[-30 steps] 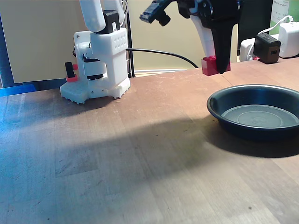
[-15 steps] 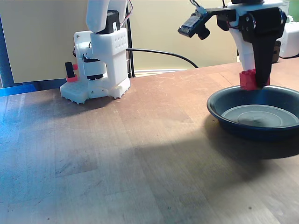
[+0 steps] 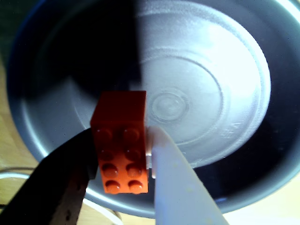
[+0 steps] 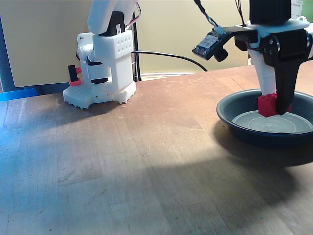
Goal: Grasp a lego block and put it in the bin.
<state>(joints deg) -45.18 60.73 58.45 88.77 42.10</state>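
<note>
I am holding one lego block [image 4: 267, 105] pinched in my gripper [image 4: 275, 108], low inside the one bin [image 4: 230, 117]. In the wrist view the block [image 3: 120, 140] is hanging over the pan's floor [image 3: 211, 84].

Gripper [image 4: 275, 105] carried lego block [image 4: 266, 105] toward 3 o'clock; lowered from above table into bin [image 4: 234, 125], fixed view.

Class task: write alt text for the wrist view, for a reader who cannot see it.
A red lego block, studs facing the camera, is clamped in the gripper between a black and a white finger, above the floor of the round dark bin. Bright light glares off the bin's flat bottom.
</note>
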